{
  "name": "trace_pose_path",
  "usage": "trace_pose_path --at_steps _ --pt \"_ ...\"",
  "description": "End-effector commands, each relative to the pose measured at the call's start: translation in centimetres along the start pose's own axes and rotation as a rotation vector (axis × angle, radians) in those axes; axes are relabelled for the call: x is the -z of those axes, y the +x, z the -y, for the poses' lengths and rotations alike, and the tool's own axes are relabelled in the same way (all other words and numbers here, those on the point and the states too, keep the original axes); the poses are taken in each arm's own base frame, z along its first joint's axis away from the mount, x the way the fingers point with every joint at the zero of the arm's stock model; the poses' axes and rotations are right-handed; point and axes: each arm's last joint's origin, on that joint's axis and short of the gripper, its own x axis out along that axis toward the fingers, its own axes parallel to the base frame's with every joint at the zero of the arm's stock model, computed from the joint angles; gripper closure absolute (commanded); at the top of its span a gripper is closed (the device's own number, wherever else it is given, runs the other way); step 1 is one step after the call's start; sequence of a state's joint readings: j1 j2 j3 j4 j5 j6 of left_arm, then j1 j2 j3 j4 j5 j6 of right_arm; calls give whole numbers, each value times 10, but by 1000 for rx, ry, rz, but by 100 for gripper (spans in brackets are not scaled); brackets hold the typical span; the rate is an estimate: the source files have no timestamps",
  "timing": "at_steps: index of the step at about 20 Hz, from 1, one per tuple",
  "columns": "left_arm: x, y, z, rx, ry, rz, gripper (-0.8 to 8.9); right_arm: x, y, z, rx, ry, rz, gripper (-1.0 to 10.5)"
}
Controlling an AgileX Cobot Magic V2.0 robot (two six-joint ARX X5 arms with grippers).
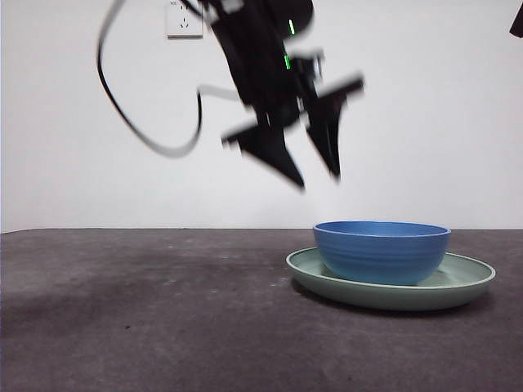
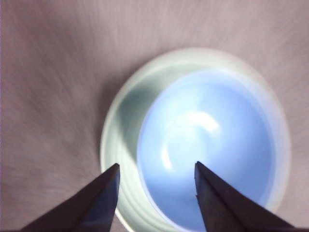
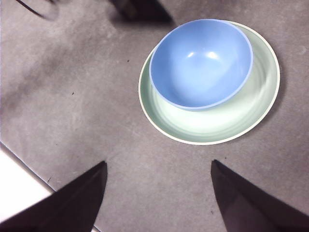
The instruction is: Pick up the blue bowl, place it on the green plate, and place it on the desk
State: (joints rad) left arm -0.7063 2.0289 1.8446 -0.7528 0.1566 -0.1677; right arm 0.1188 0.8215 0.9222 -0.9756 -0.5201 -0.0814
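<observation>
The blue bowl point(image 1: 382, 250) stands inside the green plate point(image 1: 470, 282) on the desk point(image 1: 147, 318), right of centre. My left gripper point(image 1: 319, 178) hangs open in the air above and to the left of the bowl, blurred by motion, holding nothing. Its wrist view looks down into the blue bowl point(image 2: 207, 145), which sits off-centre in the green plate point(image 2: 120, 125), with the open left gripper point(image 2: 157, 169) over the bowl's rim. My right gripper point(image 3: 159, 166) stays high and back, open and empty, off to the side of the blue bowl point(image 3: 201, 63) and green plate point(image 3: 217, 125).
A black cable point(image 1: 139, 131) loops down from the left arm. A white wall socket point(image 1: 184, 18) is on the back wall. A black tip of the waiting right arm point(image 1: 516, 20) shows at the top right corner. A pale table edge point(image 3: 19, 188) lies near the right gripper.
</observation>
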Motion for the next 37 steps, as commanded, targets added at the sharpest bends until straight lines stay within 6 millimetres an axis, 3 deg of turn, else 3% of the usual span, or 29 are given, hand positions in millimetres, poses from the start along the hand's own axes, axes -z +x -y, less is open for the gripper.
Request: trace_pose_path --at_steps 1,4,7,9,12,15,19,23,31,37 --pt "-15 -54 6 15 19 140 560 -5 -3 -2 -1 -11 19 606" --pt "-16 -123 7 16 30 267 560 -5 -3 -2 -1 -11 19 606" --pt "1 -178 4 -3 28 303 560 -5 -3 -2 -1 -11 19 606" --pt "21 -203 0 -23 42 304 560 -5 -3 -2 -1 -12 19 606" --pt "60 -222 -9 -45 22 321 560 -5 -3 -2 -1 -11 19 606" --pt "106 -222 -14 -51 26 320 561 -5 -3 -2 -1 -11 18 606" --pt "159 -206 -15 138 63 320 564 -5 -3 -2 -1 -11 18 606" --pt "192 -189 -17 263 81 282 564 -5 -3 -2 -2 -8 13 606" --pt "195 -185 -18 277 96 289 564 -5 -3 -2 4 19 12 606" --pt "195 -185 -18 277 97 291 564 -11 7 12 225 131 1 607"
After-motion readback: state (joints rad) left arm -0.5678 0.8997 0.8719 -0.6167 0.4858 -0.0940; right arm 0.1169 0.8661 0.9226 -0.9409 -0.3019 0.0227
